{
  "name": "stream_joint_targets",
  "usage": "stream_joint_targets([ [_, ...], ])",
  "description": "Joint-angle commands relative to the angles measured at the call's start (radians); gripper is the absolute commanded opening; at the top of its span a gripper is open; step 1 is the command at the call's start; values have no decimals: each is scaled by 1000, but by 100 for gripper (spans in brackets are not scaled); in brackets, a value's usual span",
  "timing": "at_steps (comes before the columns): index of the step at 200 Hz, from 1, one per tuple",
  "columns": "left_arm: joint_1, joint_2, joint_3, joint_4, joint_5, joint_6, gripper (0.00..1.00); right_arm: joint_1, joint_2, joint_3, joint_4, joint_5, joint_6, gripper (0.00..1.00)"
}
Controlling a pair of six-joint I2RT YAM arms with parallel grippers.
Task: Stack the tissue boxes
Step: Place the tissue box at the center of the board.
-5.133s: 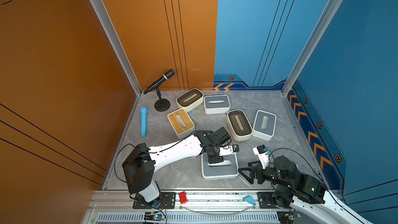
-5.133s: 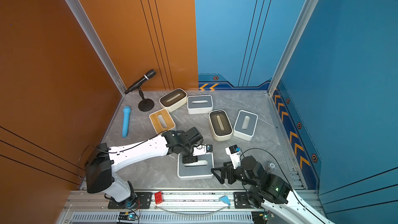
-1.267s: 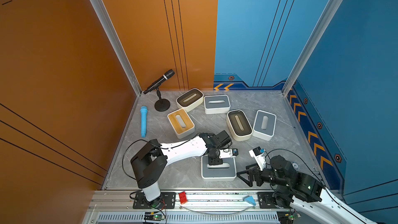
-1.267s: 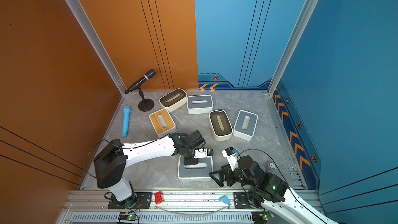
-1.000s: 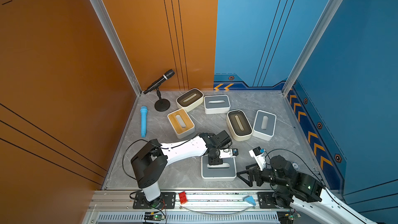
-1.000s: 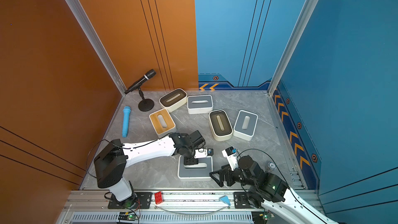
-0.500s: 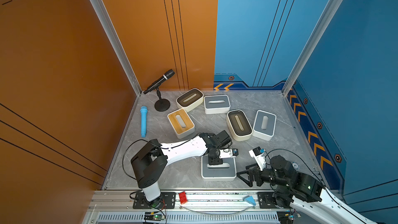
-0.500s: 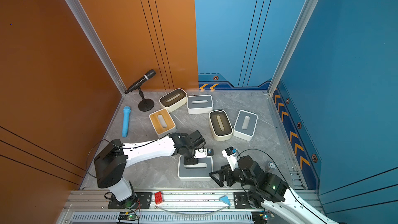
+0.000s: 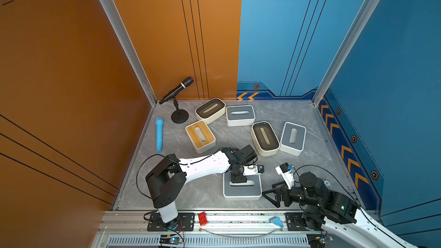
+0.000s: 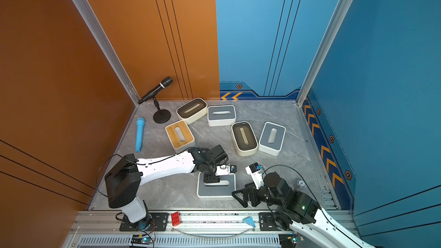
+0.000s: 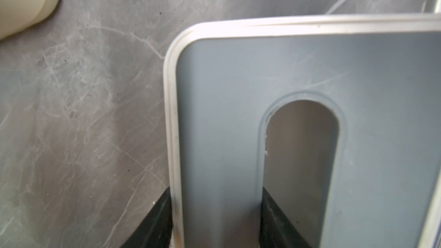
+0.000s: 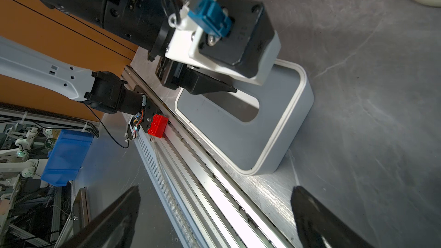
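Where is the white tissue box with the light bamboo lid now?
In both top views the bamboo-lidded box lies left of centre, right of the blue toy microphone.

Grey tabletop (image 9: 286,110) bears six tissue boxes (image 9: 240,115), two microphones (image 9: 175,90).

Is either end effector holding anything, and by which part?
Left end effector straddles grey box's side wall, one finger in its slot; whether it grips cannot be told. Right end effector holds nothing.
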Motion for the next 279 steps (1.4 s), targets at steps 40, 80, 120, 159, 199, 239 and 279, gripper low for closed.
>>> stream_joint_targets([
  [40,-9,9,11,-2,-28,11,60,7,-3,-16,9,-5,-19,100],
  [80,-13,1,10,-2,-29,12,64,6,0,-14,9,-3,-18,100],
  [120,-18,-7,12,-2,-27,10,66,7,4,-13,9,-2,-18,100],
  [159,-20,-20,10,-1,-24,9,67,6,10,-11,9,0,-20,100],
  [199,-23,-34,12,-2,-19,8,67,5,16,-10,10,1,-19,100],
  [239,-23,-54,13,-2,-12,7,68,5,16,-8,9,5,-18,100],
  [279,-25,-69,15,-2,6,2,70,5,20,-6,11,9,-18,100],
])
